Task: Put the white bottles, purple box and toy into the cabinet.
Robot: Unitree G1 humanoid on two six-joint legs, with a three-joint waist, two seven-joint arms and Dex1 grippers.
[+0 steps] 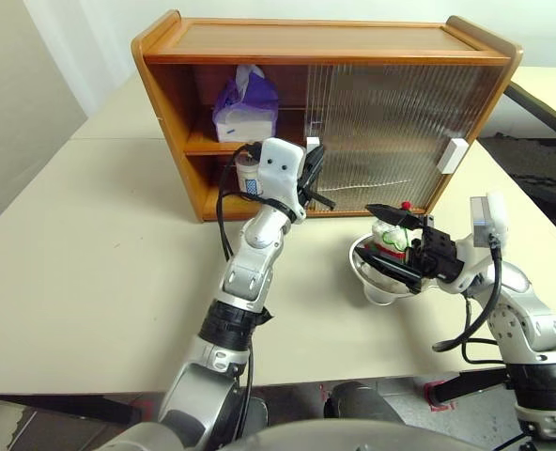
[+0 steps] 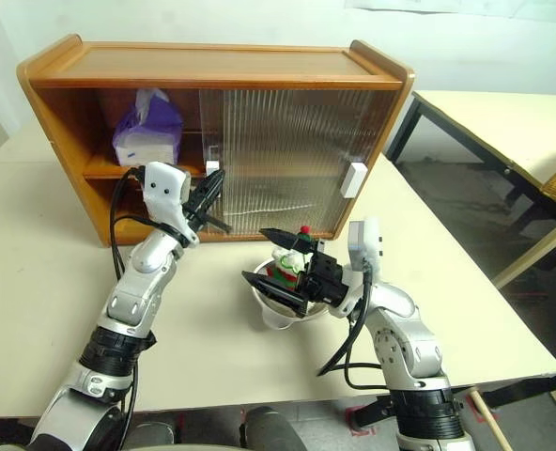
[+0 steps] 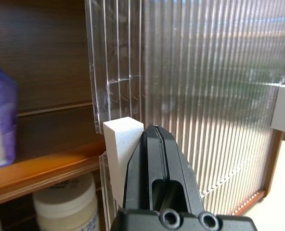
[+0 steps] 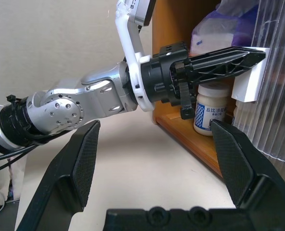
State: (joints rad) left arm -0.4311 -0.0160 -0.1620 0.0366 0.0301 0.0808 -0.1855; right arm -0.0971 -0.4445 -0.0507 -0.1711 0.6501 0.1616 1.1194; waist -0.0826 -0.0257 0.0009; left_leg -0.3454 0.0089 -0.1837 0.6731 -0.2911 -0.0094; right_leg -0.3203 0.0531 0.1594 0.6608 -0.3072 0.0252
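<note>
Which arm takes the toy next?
Probably right: its open gripper sits at the toy in the bowl. The left gripper is shut against the door handle.

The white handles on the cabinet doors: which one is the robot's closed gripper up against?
The handle at the middle of the cabinet, beside the open shelves: the shut left gripper is at it. The other handle sits near the cabinet's right end, untouched.
</note>
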